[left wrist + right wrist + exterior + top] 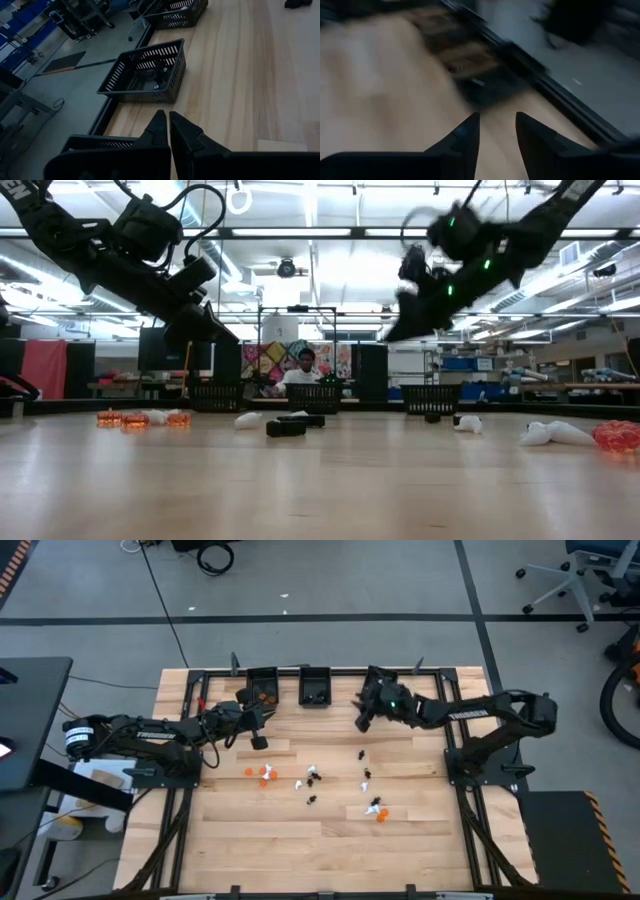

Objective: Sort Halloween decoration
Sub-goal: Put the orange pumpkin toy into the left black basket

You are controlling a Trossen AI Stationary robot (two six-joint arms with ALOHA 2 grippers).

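Tiny trinkets loose mid-table, both grippers up by the bins
Halloween decoration [312, 780] scattered centre frame: light, hard, likely skittery, pinch each across its body. Left gripper [167, 122] pressed together, empty; right gripper [496, 125] spread, empty, upper centre. Smooth wood table [300, 850]; black bins [315, 687] at top edge; open lab behind

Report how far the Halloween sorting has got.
Done: orange pieces lie in the left bin and black ones in the middle bin. In hand: nothing; the left hand is shut and empty, the right hand open and empty. Left: trinkets scattered on the table.
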